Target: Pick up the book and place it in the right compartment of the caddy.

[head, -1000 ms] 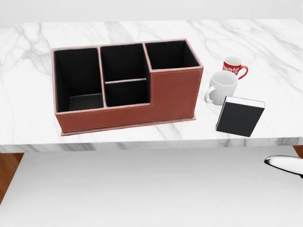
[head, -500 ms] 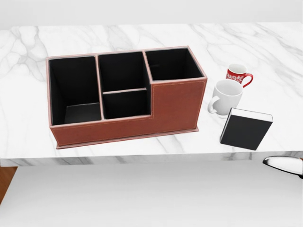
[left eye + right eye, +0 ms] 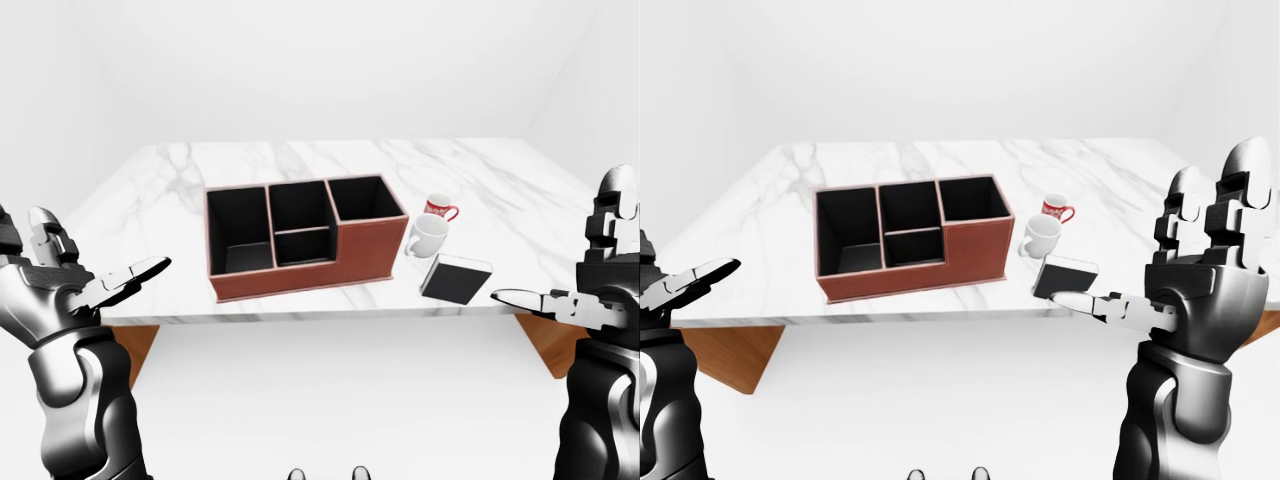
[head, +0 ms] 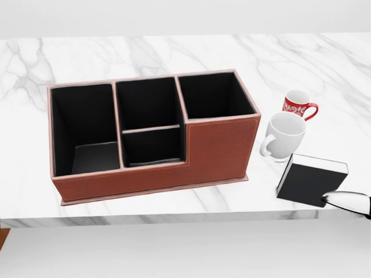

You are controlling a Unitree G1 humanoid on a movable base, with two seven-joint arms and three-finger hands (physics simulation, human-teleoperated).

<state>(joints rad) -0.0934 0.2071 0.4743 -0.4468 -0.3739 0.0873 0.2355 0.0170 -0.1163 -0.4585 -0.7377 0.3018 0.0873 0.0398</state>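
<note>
A black book [image 4: 310, 182] with white page edges lies on the marble table [image 4: 174, 52], right of the caddy and just below the white mug. The brown caddy [image 4: 220, 145] has black compartments; its right compartment [image 4: 214, 95] holds nothing. My left hand [image 3: 100, 252] is raised at the left of the left-eye view, open, short of the table's near edge. At the right of the right-eye view my right hand [image 3: 1165, 240] is upright and open, its thumb pointing toward the book. Neither hand touches anything.
A white mug [image 4: 284, 133] stands right of the caddy, with a red mug [image 4: 298, 104] above it in the head view. Both are close to the book. Wooden legs show beneath the table's corners.
The whole head view has shifted: the camera moved closer, so caddy, mugs and book look larger and lower. My right thumb tip now overlaps the book's lower right corner.
</note>
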